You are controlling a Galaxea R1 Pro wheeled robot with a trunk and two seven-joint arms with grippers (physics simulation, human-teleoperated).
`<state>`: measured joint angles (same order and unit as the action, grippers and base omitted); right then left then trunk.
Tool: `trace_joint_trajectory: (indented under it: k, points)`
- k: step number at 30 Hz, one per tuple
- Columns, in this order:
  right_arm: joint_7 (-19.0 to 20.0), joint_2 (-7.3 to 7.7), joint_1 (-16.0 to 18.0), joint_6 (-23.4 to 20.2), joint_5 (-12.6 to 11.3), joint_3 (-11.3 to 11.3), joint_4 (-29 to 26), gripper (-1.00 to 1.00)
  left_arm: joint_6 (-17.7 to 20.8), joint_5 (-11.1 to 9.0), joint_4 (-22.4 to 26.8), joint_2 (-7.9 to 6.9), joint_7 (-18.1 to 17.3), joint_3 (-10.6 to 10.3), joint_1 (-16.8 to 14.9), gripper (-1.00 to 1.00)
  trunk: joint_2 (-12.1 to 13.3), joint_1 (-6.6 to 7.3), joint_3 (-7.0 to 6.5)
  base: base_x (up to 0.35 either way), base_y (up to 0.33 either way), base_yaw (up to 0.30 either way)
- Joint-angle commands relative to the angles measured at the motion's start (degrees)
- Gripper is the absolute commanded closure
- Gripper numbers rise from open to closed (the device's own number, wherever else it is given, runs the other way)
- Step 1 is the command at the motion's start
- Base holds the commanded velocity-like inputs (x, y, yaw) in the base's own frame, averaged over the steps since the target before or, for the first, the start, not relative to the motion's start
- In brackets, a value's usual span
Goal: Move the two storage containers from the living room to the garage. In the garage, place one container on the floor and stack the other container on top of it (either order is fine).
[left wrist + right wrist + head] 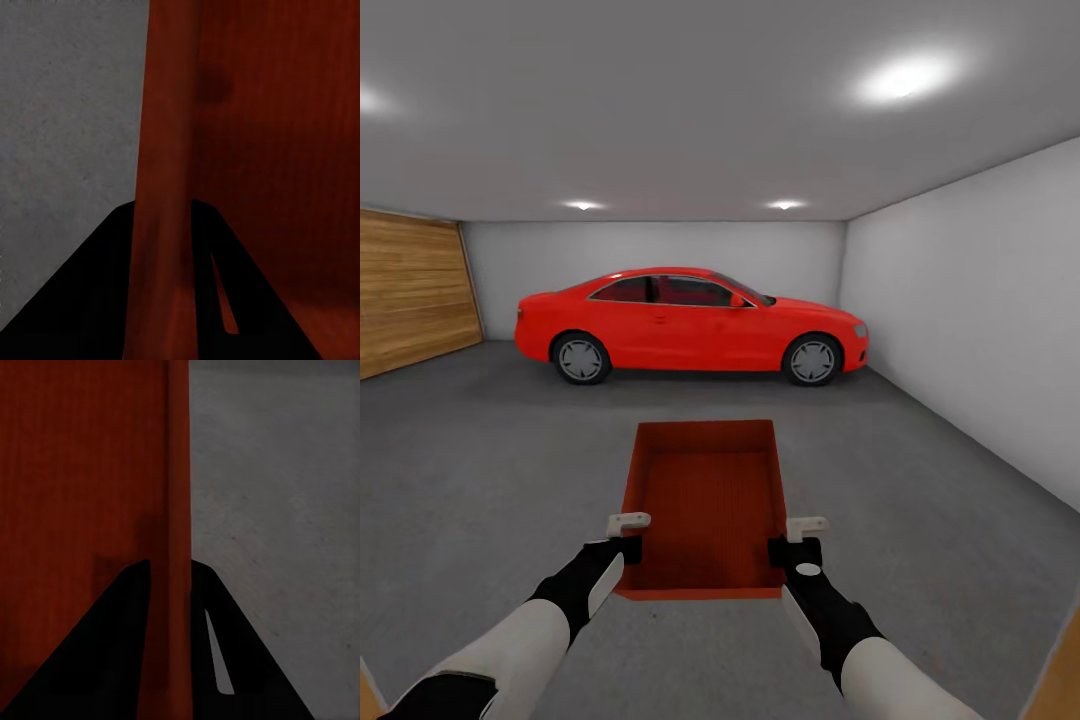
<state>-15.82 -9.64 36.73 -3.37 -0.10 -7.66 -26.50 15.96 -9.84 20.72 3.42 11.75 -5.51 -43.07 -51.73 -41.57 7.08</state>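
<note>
The robot stood in the garage, facing a red car (690,325) parked broadside near the far wall (660,255). A wooden door (410,290) ran along the left side and a plain white wall (980,320) along the right. Between the two arms, one red-orange storage container (705,505) was held out in front of the robot above the dark grey concrete floor (480,470), open top up, its long axis pointing toward the car.

The left pincer (628,535) was clamped on the container's left wall near the near corner; in the left wrist view that wall (161,210) ran between the dark fingers (90,300), one on each side. The right pincer (800,540) gripped the container's right wall in the same way near the other near corner, and the right wrist view showed the rim (178,547) passing between its fingers (247,660), with grey floor (277,495) beyond.
</note>
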Motion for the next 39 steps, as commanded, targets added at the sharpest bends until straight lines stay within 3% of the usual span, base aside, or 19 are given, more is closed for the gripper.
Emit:
trace_joint_trajectory:
  k: [1,16,39]
  points:
    - [-0.4,0.06,0.0,-0.3,-0.8,-0.5,0.0,1.00,-3.3,1.3,0.3,-2.98,1.0,1.3,-0.1,1.00,-0.1,-0.03,0.09,0.099,0.086,0.000]
    - [-0.4,0.06,0.0,-0.3,-0.8,-0.5,0.0,1.00,-3.3,1.3,0.3,-3.00,1.0,1.3,-0.1,1.00,-0.1,-0.03,0.09,0.042,0.014,0.000]
    - [-0.3,0.06,0.0,-0.3,-0.7,-0.5,0.0,1.00,-3.3,1.4,0.3,-2.98,0.9,1.3,-0.1,1.00,-0.1,-0.03,0.09,0.313,0.000,0.000]
